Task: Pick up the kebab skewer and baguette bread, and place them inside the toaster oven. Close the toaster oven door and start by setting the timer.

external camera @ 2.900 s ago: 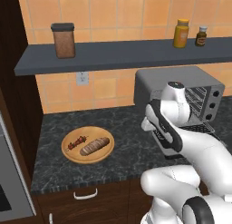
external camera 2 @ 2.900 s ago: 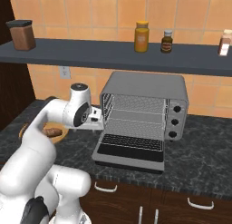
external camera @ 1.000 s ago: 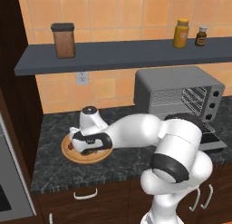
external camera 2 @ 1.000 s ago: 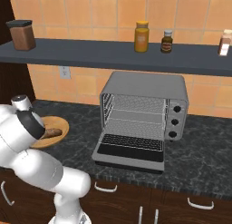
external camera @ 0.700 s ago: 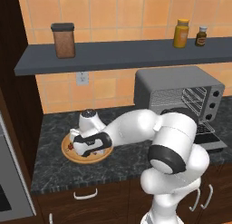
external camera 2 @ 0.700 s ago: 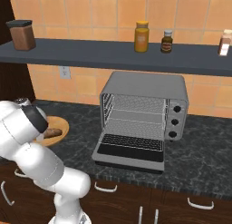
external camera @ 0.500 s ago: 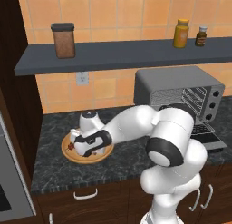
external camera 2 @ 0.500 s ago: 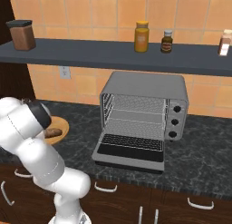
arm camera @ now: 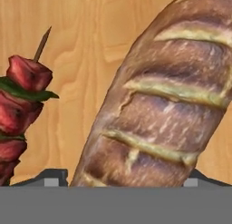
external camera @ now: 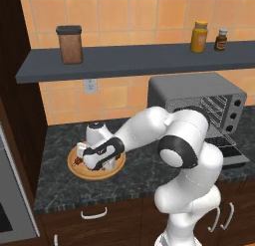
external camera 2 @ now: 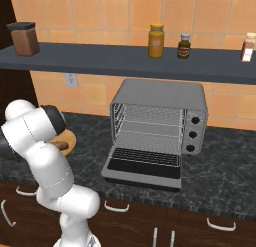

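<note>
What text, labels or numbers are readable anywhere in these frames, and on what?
None readable.
Yellow jar on the shelf: no text visible.
Small dark bottle: pale label, too small to read.
White bottle: reddish label band, too small to read.
Toaster oven knobs: no readable markings.
Brown canister: plain.

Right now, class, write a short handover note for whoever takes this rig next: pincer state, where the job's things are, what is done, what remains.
Pincer: low over the round wooden board, fingertips either side of the baguette bread, not yet clamped.
Kebab skewer: on the same board, beside the loaf.
Toaster oven: on the counter, its door folded down open, racks bare.
Done: nothing loaded yet.
Left: grip and load the bread, load the skewer, shut the door, set the timer.
</note>
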### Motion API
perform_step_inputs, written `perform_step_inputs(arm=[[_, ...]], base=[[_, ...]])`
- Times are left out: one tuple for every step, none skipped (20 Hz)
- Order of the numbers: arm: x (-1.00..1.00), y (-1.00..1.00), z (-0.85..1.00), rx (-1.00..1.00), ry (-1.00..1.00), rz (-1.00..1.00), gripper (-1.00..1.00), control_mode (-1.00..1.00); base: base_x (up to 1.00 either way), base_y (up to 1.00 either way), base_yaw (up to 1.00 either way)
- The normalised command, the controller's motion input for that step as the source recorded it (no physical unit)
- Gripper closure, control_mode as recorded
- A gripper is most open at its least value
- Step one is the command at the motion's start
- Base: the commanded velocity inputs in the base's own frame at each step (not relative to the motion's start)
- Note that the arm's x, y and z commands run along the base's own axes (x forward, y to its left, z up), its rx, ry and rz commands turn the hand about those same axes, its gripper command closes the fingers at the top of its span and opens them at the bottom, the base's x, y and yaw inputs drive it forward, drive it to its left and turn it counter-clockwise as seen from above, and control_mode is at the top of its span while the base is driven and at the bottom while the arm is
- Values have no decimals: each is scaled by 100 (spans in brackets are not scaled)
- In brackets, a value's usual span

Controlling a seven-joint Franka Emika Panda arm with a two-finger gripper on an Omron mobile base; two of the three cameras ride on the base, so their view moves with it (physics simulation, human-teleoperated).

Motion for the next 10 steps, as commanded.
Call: perform_step_inputs(arm=[[-62, -13, -30, 0, 2, 0, 100, -100], [-66, -39, -7, 0, 5, 0, 100, -100], [-75, -54, 0, 0, 4, 0, 100, -100], [-68, -74, -5, 0, 6, 0, 100, -100], [-79, -69, 0, 2, 0, 3, 100, -100], [-99, -62, 31, 5, 0, 5, 100, -100], [-100, -68, 51, 7, 0, 6, 100, -100], [-100, -77, 75, 9, -4, 7, 100, -100], [-100, -100, 91, 12, -9, 9, 100, -100], [-100, -100, 99, 13, -13, 13, 100, -100]], base=[[0, 0, 0], [0, 0, 0], [0, 0, 0], [0, 0, 0], [0, 0, 0], [0, 0, 0], [0, 0, 0], [0, 0, 0], [0, 0, 0], [0, 0, 0]])
